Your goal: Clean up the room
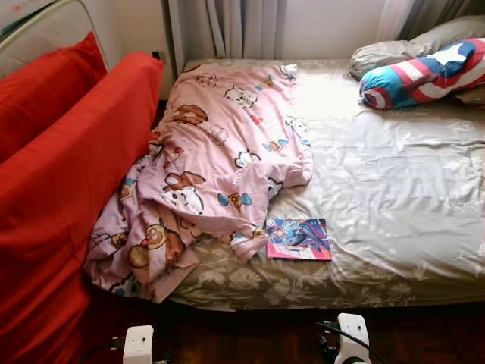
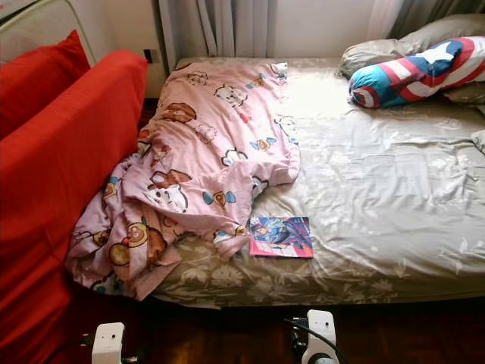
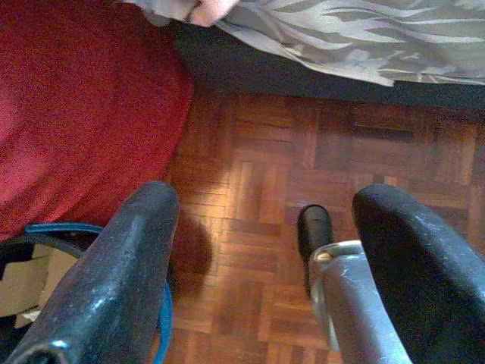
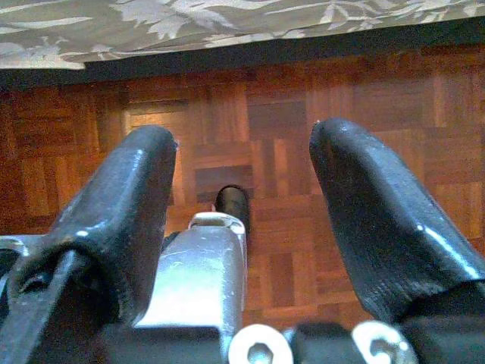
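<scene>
Down low, left gripper (image 3: 258, 250) and right gripper (image 4: 242, 205) gape wide, empty, above the parquet floor (image 4: 379, 98).

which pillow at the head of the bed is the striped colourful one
The bolster pillow with red, white and blue stripes and a star, lying in front of the plain grey pillow, which has no pattern.

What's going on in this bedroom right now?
Nothing is being handled yet. The robot stands at the foot of the bed, both grippers low over the wooden floor, fingers open and empty. A pink cartoon blanket lies crumpled, spilling off the bed's edge beside a red cushion, with a colourful book near it.
</scene>
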Robot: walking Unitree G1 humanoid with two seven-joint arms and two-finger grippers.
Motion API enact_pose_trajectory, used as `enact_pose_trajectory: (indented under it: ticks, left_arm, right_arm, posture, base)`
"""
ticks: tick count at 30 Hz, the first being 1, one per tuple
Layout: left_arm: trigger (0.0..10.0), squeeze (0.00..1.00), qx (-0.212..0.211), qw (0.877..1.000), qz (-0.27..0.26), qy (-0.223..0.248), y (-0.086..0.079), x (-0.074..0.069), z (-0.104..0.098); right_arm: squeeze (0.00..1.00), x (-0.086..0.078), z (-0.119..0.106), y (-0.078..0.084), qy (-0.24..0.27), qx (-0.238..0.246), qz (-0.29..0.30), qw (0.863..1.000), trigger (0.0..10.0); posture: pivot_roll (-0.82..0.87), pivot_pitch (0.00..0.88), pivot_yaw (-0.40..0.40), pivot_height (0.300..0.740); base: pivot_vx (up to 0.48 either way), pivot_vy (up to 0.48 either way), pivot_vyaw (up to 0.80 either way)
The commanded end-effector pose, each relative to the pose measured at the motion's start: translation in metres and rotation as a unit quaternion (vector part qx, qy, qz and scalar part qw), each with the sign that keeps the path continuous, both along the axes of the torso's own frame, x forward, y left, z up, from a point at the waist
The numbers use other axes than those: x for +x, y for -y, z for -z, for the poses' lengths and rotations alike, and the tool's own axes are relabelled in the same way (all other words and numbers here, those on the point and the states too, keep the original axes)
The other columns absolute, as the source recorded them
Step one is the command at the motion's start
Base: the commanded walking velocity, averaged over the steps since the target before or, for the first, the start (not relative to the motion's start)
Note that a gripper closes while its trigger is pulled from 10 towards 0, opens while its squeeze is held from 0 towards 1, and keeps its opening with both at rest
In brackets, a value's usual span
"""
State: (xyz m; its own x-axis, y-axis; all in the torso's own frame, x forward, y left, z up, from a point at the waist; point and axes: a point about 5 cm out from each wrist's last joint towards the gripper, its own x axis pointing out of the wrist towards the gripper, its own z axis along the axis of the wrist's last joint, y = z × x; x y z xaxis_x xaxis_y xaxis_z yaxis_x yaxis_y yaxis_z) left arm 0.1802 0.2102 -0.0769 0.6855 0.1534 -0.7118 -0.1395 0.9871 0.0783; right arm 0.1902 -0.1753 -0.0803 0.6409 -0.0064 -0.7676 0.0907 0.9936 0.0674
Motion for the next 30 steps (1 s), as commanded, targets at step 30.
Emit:
enact_pose_trajectory:
  ticks: [30]
  left_arm:
    - [10.0,0.00,-0.010,1.000,-0.003,-0.008,0.0034,-0.0050,0.0032]
  right_arm:
    - [0.00,-0.0035,0.0014,0.0040,-0.004,0.002,0.008,1.000,10.0]
  posture:
    - [-0.02,0.117,-0.007,0.740]
  base:
    - [0.024,-0.028,0.00]
